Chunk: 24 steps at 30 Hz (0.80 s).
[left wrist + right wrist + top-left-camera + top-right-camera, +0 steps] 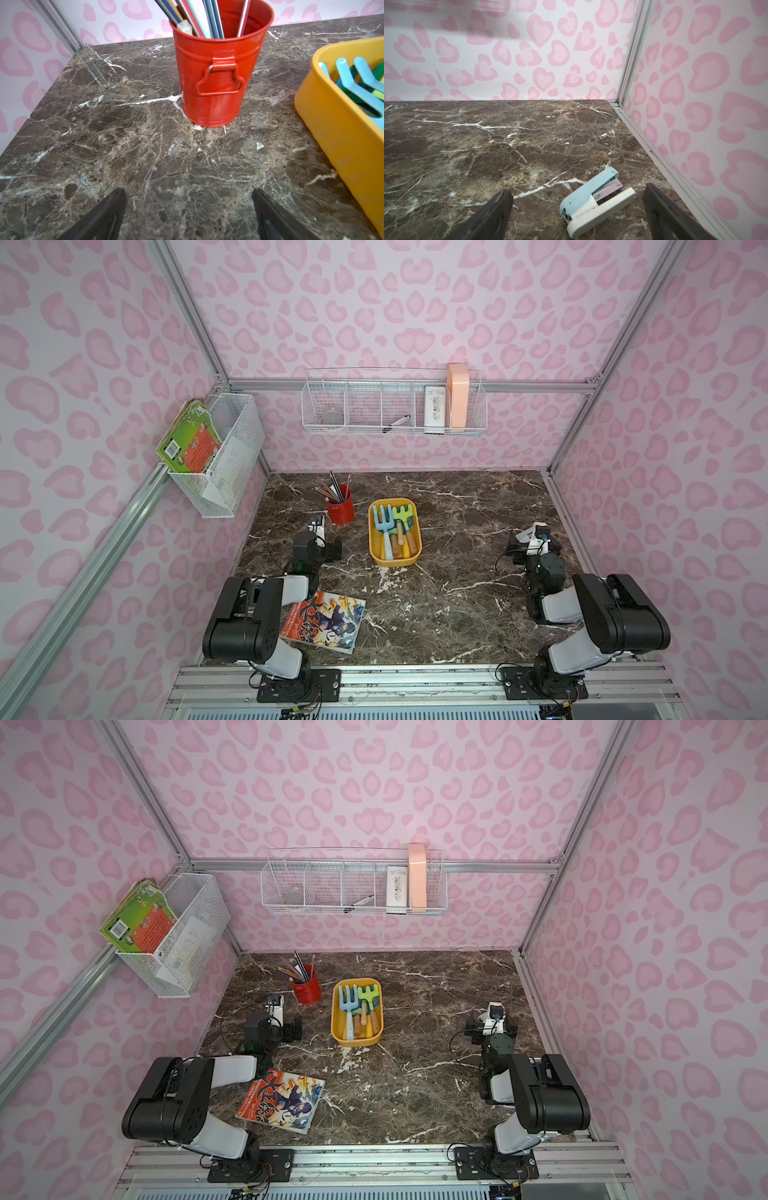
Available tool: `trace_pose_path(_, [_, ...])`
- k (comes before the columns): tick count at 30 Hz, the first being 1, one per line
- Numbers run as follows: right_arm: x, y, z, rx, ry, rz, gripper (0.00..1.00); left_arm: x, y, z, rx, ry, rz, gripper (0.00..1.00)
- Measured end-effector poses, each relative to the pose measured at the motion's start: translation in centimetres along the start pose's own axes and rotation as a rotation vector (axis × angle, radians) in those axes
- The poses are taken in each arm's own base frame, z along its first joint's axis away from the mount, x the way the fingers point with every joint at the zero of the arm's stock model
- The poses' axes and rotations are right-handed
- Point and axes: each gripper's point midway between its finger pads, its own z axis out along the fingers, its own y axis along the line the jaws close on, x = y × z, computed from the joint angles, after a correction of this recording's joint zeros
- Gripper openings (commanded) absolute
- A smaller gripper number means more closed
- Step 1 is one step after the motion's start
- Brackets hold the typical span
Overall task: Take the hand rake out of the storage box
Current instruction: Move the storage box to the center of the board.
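Note:
The storage box [395, 562] [356, 1041] is a shallow yellow tub at mid-table. The hand rake [403, 512] [368, 992], green-headed with a wooden handle, lies in it beside a blue fork [381, 522] and other wooden-handled tools. My left gripper [316, 524] [189, 193] hovers low over the marble to the left of the box, open and empty, facing the red pencil cup [216, 79]. The box's wall [332, 128] shows at the edge of the left wrist view. My right gripper [534, 533] [577, 189] sits far right, open, with a pale blue stapler [593, 199] lying on the table ahead of and below its raised fingers.
The red pencil cup [340, 508] stands just left of the box. A comic book [324, 620] lies near the left arm's base. White wire baskets [395, 410] [220, 456] hang on the back and left walls. The right wall's metal rail [654, 149] runs close to the right gripper.

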Motion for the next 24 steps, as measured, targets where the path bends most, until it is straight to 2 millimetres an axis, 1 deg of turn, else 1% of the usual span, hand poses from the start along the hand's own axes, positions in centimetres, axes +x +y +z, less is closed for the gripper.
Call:
trace_pose_path(5, [-0.2, 0.4, -0.1, -0.006, -0.008, -0.005, 0.99, 0.0, 0.0, 0.0, 0.000, 0.000, 0.000, 0.99])
trace_pose_path(15, [-0.2, 0.0, 0.0, -0.001, -0.008, -0.006, 0.99, 0.0, 0.0, 0.0, -0.001, 0.000, -0.001, 0.99])
trace_pose_path(19, [-0.2, -0.1, 0.1, -0.011, -0.006, -0.002, 0.99, 0.0, 0.4, 0.0, -0.005, 0.000, -0.007, 0.98])
trace_pose_path(21, [-0.9, 0.2, 0.2, -0.024, -0.011, -0.002, 0.99, -0.1, 0.5, -0.2, -0.012, -0.006, -0.007, 0.98])
trace_pose_path(23, [-3.0, 0.2, 0.4, -0.021, -0.048, 0.002, 0.99, -0.6, 1.1, -0.8, -0.040, -0.021, -0.009, 0.98])
trace_pose_path(24, [-4.3, 0.3, 0.5, -0.015, -0.070, 0.005, 0.99, -1.3, 1.4, -1.2, -0.063, -0.034, -0.017, 0.98])
